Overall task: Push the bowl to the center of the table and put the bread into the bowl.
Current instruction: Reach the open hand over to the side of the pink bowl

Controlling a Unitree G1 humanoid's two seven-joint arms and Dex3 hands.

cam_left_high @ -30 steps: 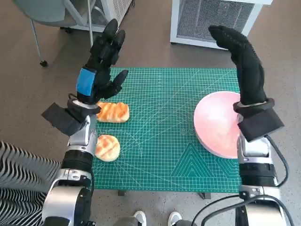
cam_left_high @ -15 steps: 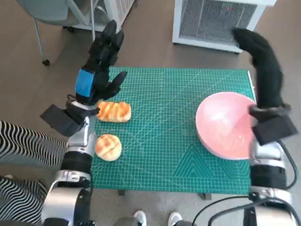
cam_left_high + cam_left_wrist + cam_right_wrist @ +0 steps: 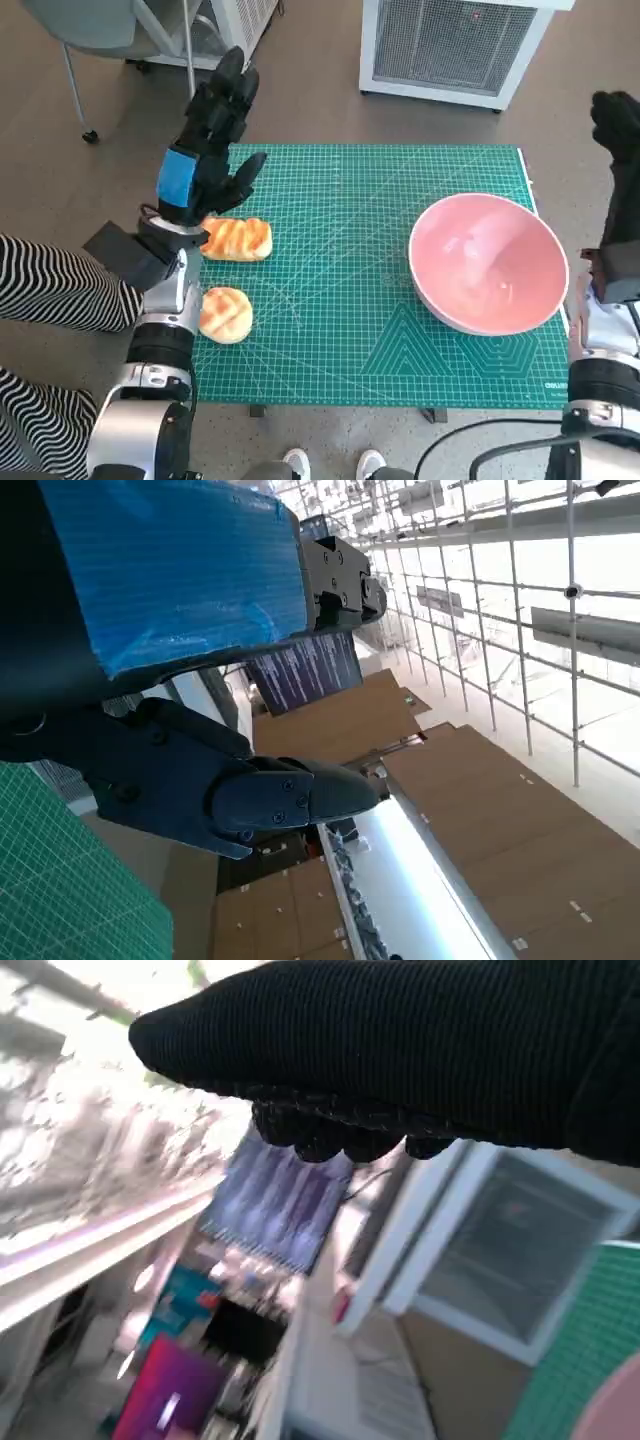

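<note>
Head view is giving the whole layout: green gridded cutting mat (image 3: 350, 270) is covering the small table, and the round pink bowl (image 3: 488, 262) is sitting empty on its right part, near the mat's right edge, well off centre. Two pieces of bread are lying at the mat's left edge: a golden ridged long loaf (image 3: 236, 238) farther off and a round scored bun (image 3: 225, 313) nearer, apart from each other. The blue-taped black left hand (image 3: 205, 150) is hovering above the far-left corner of the mat, fingers spread and pointing away, holding nothing; its wrist is overlapping the long loaf's left end in this view. The black knitted right hand (image 3: 617, 128) is raised beyond the mat's right edge, clear of the bowl, partly cut by the frame; whether its fingers are apart or closed I cannot tell. The left wrist view is showing only the taped back, black fingers (image 3: 290, 795), a strip of mat and the ceiling. The right wrist view is showing the glove, blurred room and a sliver of pink rim. A white grilled cabinet (image 3: 450, 45) is standing on the floor beyond the table; a striped sleeve (image 3: 50, 290) is showing at left.
</note>
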